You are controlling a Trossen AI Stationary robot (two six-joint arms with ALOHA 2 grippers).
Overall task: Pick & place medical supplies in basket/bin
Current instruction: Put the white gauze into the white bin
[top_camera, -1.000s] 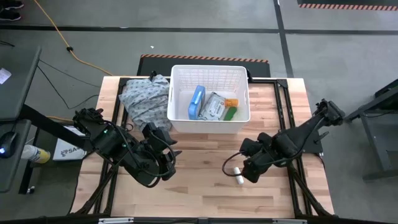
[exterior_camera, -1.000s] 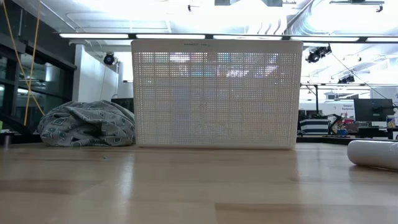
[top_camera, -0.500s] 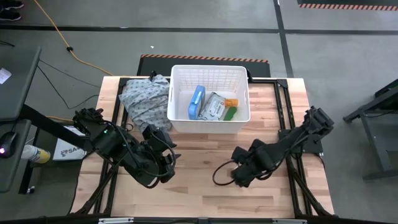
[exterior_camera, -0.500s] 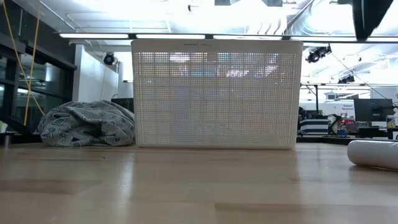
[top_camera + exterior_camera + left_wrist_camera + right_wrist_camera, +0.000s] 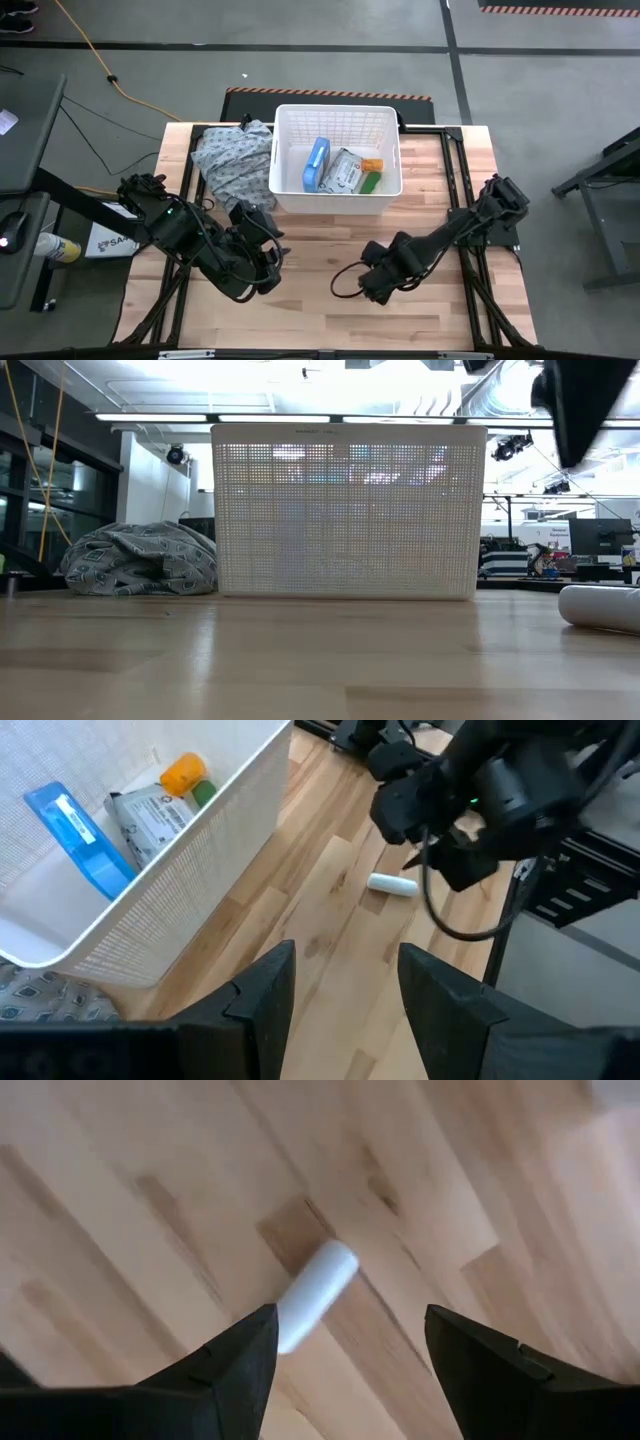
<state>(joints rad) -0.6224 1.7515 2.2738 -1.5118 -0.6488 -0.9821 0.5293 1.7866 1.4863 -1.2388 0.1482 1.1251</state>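
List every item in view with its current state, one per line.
white tube: lying on the table, not held
right gripper: open, above the tube
left gripper: open, empty, waiting high above the table
basket: upright on the table
blue-white packet: inside the basket
grey-white pack: inside the basket
green bar: inside the basket
orange-capped vial: inside the basket
grey cloth: crumpled beside the basket

In the high view, the right arm apparently hides the white tube (image 5: 392,885).
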